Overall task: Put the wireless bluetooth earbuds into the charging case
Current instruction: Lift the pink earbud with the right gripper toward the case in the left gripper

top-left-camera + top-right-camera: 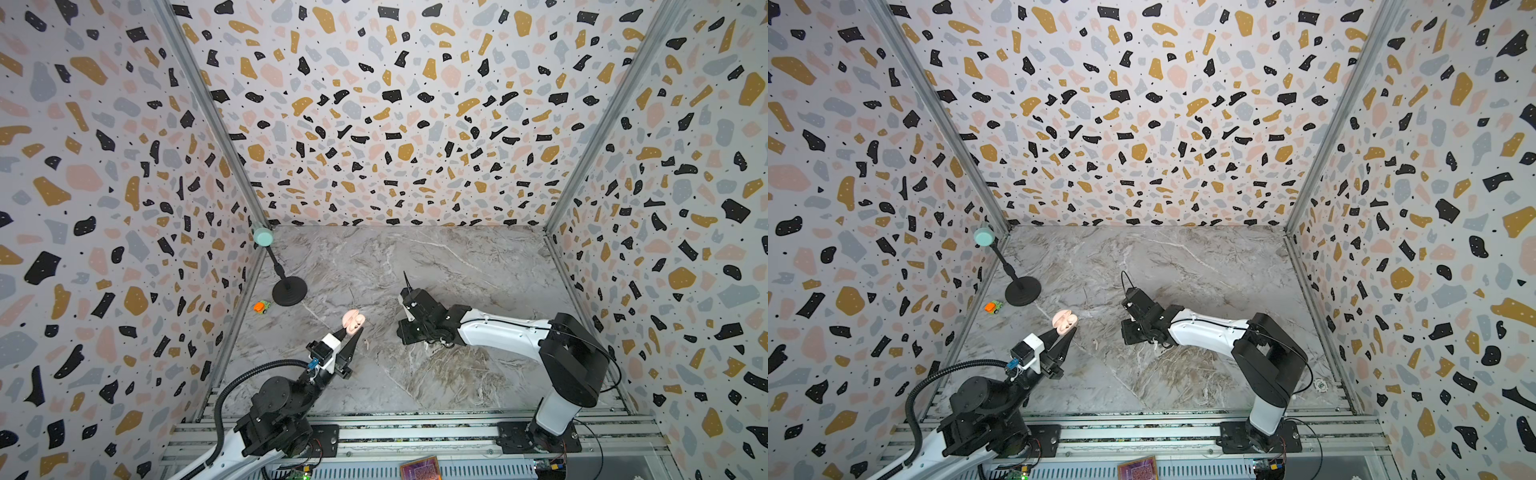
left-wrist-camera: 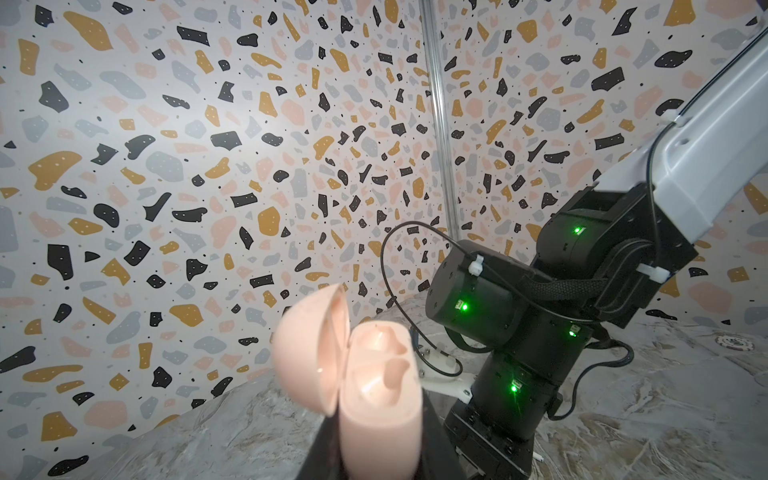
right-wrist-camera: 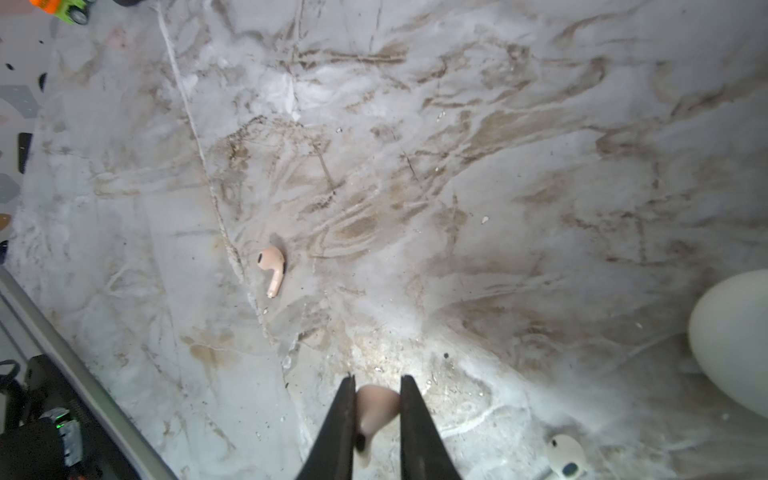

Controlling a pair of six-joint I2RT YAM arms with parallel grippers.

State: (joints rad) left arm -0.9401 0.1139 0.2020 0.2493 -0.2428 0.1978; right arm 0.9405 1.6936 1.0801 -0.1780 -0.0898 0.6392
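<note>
My left gripper (image 1: 351, 331) (image 2: 380, 451) is shut on the base of a pink charging case (image 1: 353, 321) (image 1: 1065, 322) (image 2: 380, 374) and holds it above the table. The case's lid stands open and both sockets are empty. My right gripper (image 3: 378, 380) points down at the table to the right of the case and is shut on a pink earbud (image 3: 376, 405). In both top views its fingers are hidden under the wrist (image 1: 419, 309). A second pink earbud (image 3: 272, 266) (image 1: 366, 343) (image 1: 1095, 343) lies on the marble between the two arms.
A white earbud (image 3: 565, 455) and a whitish rounded case (image 3: 731, 340) lie on the table near my right gripper. A black stand (image 1: 289, 291) with a teal head and an orange-green toy car (image 1: 262, 306) sit by the left wall. Patterned walls enclose three sides.
</note>
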